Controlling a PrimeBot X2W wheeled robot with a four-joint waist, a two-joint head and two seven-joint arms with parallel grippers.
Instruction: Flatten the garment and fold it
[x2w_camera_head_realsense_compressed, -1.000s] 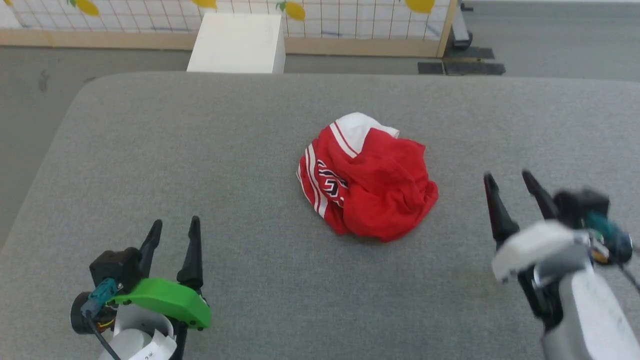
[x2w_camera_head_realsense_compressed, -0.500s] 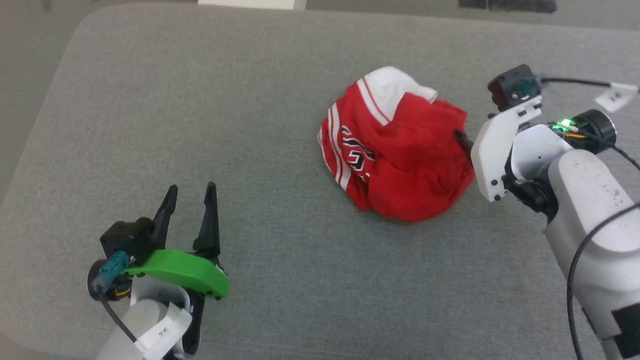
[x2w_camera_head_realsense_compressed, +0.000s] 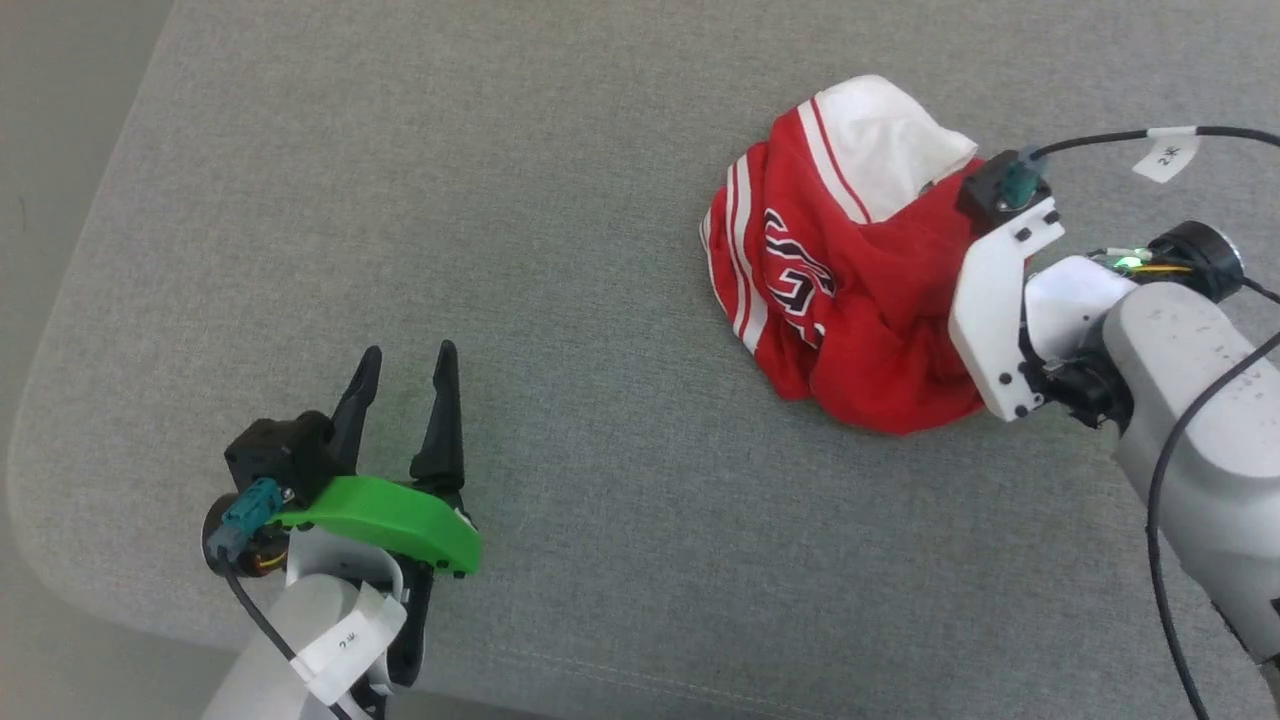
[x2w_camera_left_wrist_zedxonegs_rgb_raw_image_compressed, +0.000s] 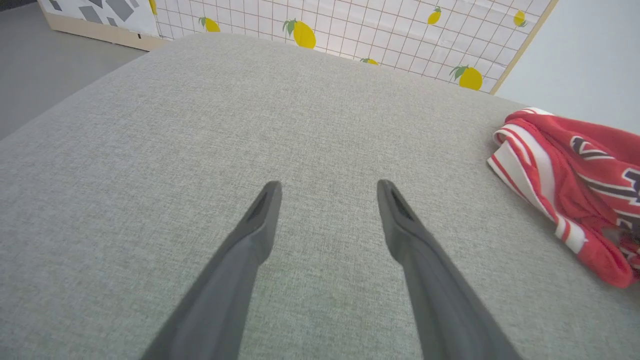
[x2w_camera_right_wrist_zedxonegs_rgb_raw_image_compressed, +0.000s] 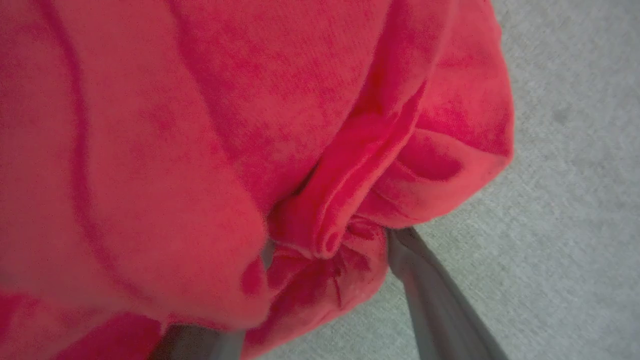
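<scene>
The garment (x2w_camera_head_realsense_compressed: 840, 300) lies crumpled in a heap on the grey padded surface, red with a white panel on top, striped trim and dark lettering on its left side. My right arm's white wrist plate (x2w_camera_head_realsense_compressed: 995, 320) presses against the heap's right side and hides the fingers. In the right wrist view my right gripper (x2w_camera_right_wrist_zedxonegs_rgb_raw_image_compressed: 332, 240) is open, pushed into the red fabric (x2w_camera_right_wrist_zedxonegs_rgb_raw_image_compressed: 200, 125), with a bunched fold between the fingers and one finger (x2w_camera_right_wrist_zedxonegs_rgb_raw_image_compressed: 430, 295) bare. My left gripper (x2w_camera_head_realsense_compressed: 400, 365) is open and empty, far left of the heap; its wrist view (x2w_camera_left_wrist_zedxonegs_rgb_raw_image_compressed: 327, 187) has the garment (x2w_camera_left_wrist_zedxonegs_rgb_raw_image_compressed: 565, 165) at the right.
The grey padded surface (x2w_camera_head_realsense_compressed: 500, 200) has a rounded edge at the left and lower left, with floor beyond. A lemon-patterned grid panel (x2w_camera_left_wrist_zedxonegs_rgb_raw_image_compressed: 400, 30) stands behind its far edge. A tagged black cable (x2w_camera_head_realsense_compressed: 1165, 155) arcs over my right wrist.
The head camera has tilted down and shifted. My right gripper has moved from the right of the heap into its right side, fingers now sunk in fabric. The left gripper has moved lower.
</scene>
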